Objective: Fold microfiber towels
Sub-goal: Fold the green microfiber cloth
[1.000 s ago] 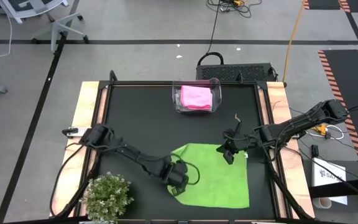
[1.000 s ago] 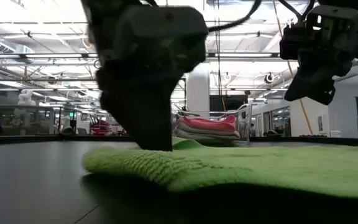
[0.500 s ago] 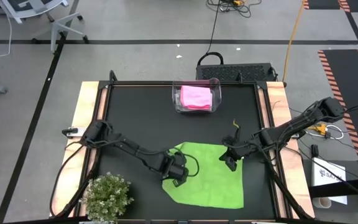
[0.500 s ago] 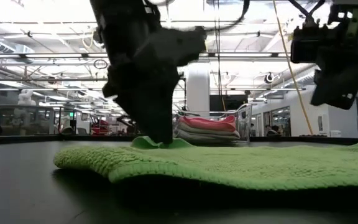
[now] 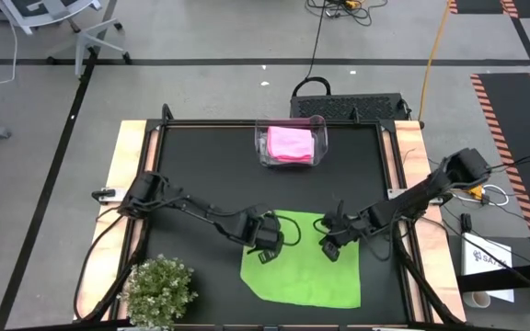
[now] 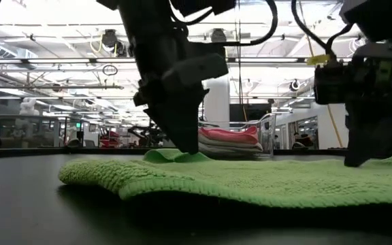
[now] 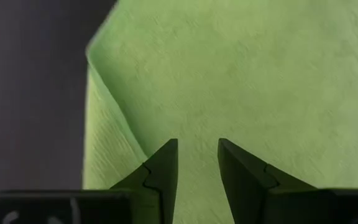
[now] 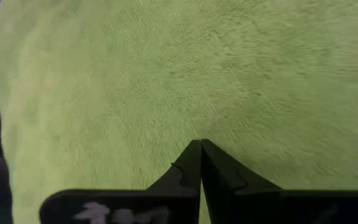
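A lime green microfiber towel [image 5: 306,271] lies spread on the black table near its front edge. Its far left corner [image 7: 95,53] shows a second layer under it. My left gripper [image 5: 267,253] stands open over the towel's far left part, with bare towel showing between its fingers [image 7: 166,168]. My right gripper [image 5: 328,250] is shut and points down at the towel's far right part [image 8: 197,62]. A pink towel [image 5: 291,142] lies folded in the clear bin [image 5: 263,147]. My left gripper's fingers stand over the green towel near its far left corner; I cannot tell whether their tips touch it. My right gripper's shut fingertips [image 6: 351,162] come from above down to the towel's top face [image 6: 332,170]; whether they press on it does not show.
The clear bin stands at the table's far edge, in the middle, with folded towels [image 6: 226,139] stacked in it. A small bushy plant [image 5: 159,292] sits at the near left corner. Bare black table [image 5: 201,175] lies between the bin and the green towel.
My left gripper has risen and gone toward the far edge along the towel's left side. My right gripper has come down toward the near edge onto the towel's far right part, staying shut. The towel's near left part has slid a little toward the left edge.
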Controlling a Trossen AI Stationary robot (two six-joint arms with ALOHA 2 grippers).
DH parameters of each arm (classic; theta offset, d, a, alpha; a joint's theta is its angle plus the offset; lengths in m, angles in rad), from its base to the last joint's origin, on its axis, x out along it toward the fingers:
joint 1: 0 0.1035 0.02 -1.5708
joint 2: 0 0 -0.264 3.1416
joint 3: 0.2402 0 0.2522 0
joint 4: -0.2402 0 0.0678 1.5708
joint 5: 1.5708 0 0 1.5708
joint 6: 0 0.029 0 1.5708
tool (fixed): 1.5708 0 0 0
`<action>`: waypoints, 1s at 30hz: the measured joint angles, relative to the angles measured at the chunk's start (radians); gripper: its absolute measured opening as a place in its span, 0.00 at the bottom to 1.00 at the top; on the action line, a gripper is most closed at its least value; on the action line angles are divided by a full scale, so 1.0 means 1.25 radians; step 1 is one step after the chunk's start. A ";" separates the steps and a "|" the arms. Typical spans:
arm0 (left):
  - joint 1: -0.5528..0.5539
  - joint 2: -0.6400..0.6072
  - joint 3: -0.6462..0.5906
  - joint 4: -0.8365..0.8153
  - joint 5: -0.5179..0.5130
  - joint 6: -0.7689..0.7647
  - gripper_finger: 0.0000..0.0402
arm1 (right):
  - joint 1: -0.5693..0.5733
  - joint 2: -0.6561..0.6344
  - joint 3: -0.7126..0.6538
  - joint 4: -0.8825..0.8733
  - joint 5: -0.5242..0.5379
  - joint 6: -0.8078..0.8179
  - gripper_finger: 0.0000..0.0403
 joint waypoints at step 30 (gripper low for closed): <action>0.085 -0.002 0.002 -0.096 -0.076 0.171 0.29 | -0.008 -0.221 -0.001 -0.059 0.032 0.014 0.00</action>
